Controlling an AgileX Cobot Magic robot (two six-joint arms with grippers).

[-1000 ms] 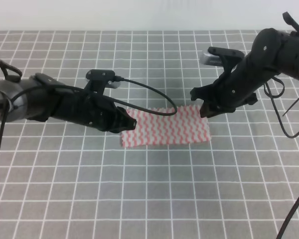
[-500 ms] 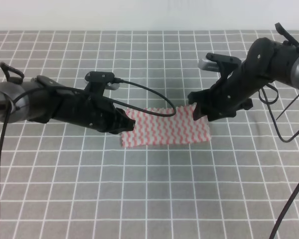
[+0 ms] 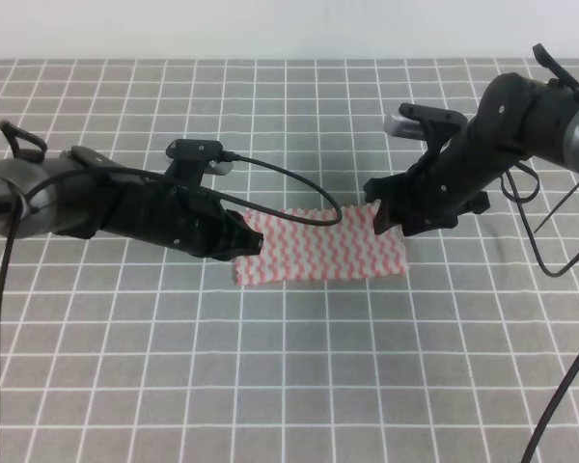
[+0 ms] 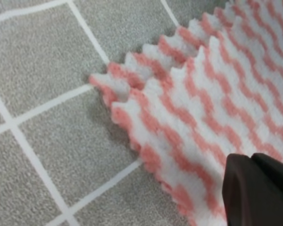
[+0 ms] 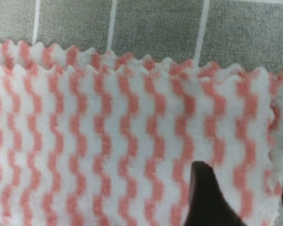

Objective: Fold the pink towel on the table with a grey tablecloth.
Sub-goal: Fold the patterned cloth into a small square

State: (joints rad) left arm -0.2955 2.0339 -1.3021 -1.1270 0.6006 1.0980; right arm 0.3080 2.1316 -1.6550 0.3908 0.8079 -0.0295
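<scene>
The bench (image 3: 125,347), covered in grey cloth with a white grid, carries the pink towel (image 3: 318,246) lying doubled at its middle. The left claw (image 3: 246,241) sits at the towel's left end and the right claw (image 3: 391,217) at its right end; whether either grips the cloth cannot be told.

Even, soft, fairly bright light from above in the exterior high view; the arms cast only faint, diffuse shadows on the counter (image 3: 289,386); no glare. Both wrist views are slightly soft, their near dark fingers (image 4: 259,190) blurred.
</scene>
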